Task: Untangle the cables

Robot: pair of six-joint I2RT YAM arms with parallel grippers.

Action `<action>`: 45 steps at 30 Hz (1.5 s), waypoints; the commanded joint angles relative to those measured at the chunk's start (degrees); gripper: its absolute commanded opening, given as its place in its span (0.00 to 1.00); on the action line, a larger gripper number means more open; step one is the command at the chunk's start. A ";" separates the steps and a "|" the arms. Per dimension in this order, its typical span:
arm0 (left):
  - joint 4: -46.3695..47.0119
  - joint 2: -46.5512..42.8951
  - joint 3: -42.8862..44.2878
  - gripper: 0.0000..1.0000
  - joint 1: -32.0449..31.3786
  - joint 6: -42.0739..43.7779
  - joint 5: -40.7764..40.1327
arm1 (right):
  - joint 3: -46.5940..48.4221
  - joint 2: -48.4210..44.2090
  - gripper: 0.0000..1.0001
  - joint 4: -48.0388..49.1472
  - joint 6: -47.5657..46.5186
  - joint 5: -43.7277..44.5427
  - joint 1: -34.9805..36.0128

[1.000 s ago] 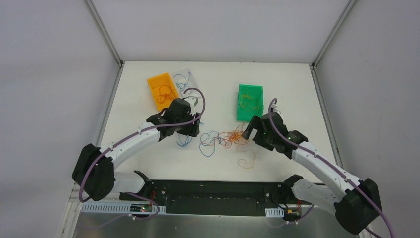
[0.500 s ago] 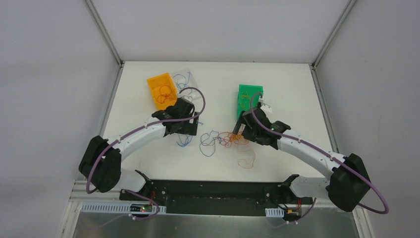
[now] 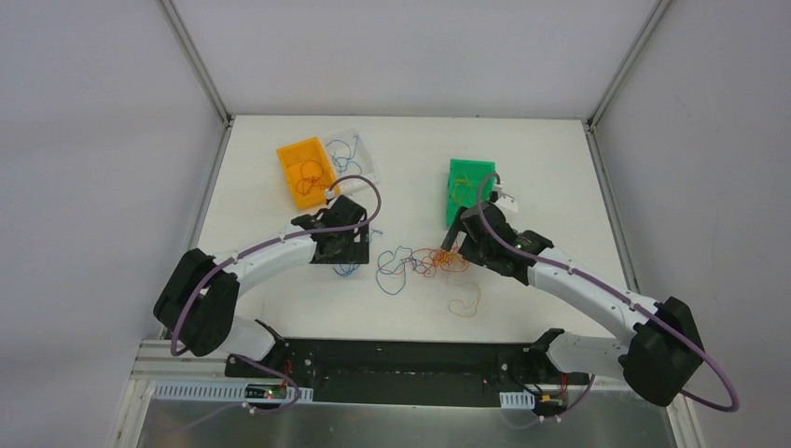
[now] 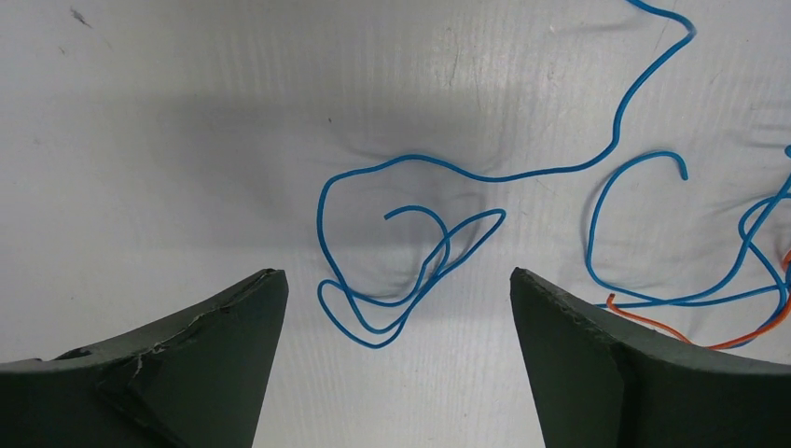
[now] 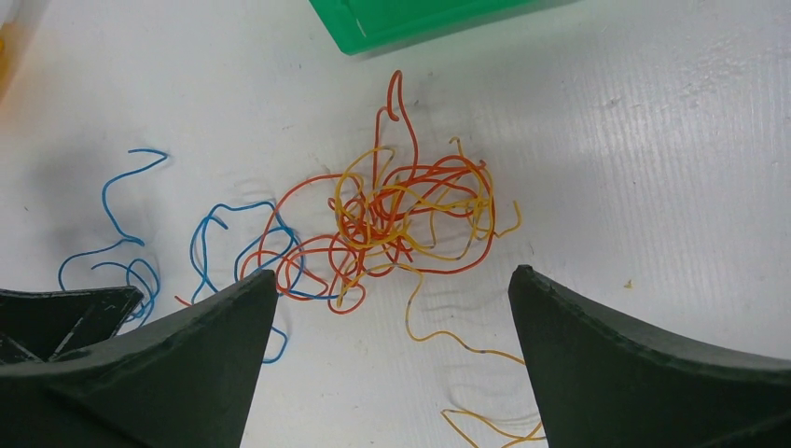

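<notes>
A tangle of orange-red and yellow cables (image 3: 437,260) lies mid-table, with blue cables (image 3: 392,268) on its left; it also shows in the right wrist view (image 5: 401,219). A loose blue cable (image 4: 401,271) loops on the white table between my left fingers; in the top view it lies at the left gripper (image 3: 347,270). A yellow cable (image 3: 464,302) trails toward the near edge. My left gripper (image 4: 396,373) is open and empty just above the blue loop. My right gripper (image 5: 392,373) is open and empty, hovering just over the tangle.
An orange bin (image 3: 305,173) with orange-red cable in it stands at the back left, beside a clear bin (image 3: 359,154) with blue cable. A green bin (image 3: 469,191) with yellow cable stands at the back right, close to the right wrist.
The right arm has moved slightly left and forward, with its gripper over the tangle. The left gripper has drawn back slightly toward the near side, over the blue loop.
</notes>
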 commanded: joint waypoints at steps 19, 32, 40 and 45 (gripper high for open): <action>3.84 7.60 0.47 0.01 -4.97 0.11 -8.50 | -1.57 -6.39 0.99 0.29 -0.86 2.55 -0.56; -2.70 -1.52 11.35 0.00 -2.68 8.71 -7.44 | -3.54 -8.85 0.99 0.52 -1.32 2.67 -1.64; -4.51 1.72 23.99 0.00 1.68 14.71 -7.80 | -3.09 -9.45 0.99 0.59 -1.87 2.18 -2.27; -5.38 6.37 33.98 0.00 4.28 18.20 -7.30 | -2.83 -9.88 0.99 0.55 -2.68 1.99 -2.90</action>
